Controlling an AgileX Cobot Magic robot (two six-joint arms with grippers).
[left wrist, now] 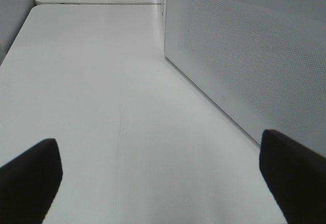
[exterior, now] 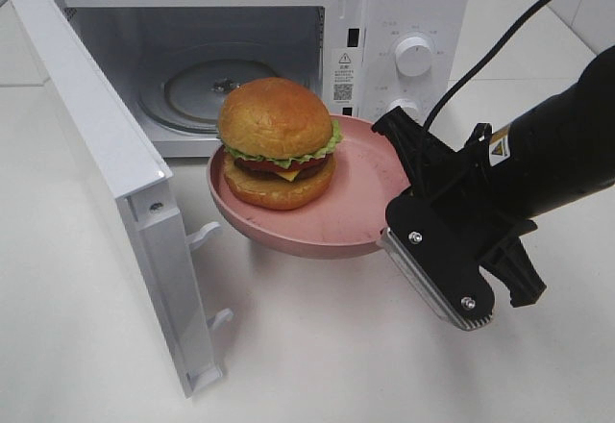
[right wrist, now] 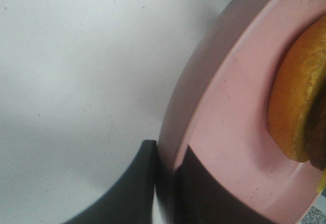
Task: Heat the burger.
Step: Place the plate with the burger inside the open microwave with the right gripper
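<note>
The right tool (exterior: 397, 190) is clamping the pink plate (exterior: 354, 217) by its rim, with its fingertips partly hiding behind the edge. The plate is carrying the burger (exterior: 277, 144), which is showing a glossy domed bun, lettuce frill, cheese and patty. Both are sitting before the open microwave (exterior: 408, 19). The left tool (left wrist: 160, 178) is gaping empty over the desk (left wrist: 102, 91), with only its tips showing.

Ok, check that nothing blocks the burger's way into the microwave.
Nothing visible does. The door stands wide open, what shows of the glass turntable inside is bare, and the right gripper holds the plate with the burger by its rim just before the opening.
</note>
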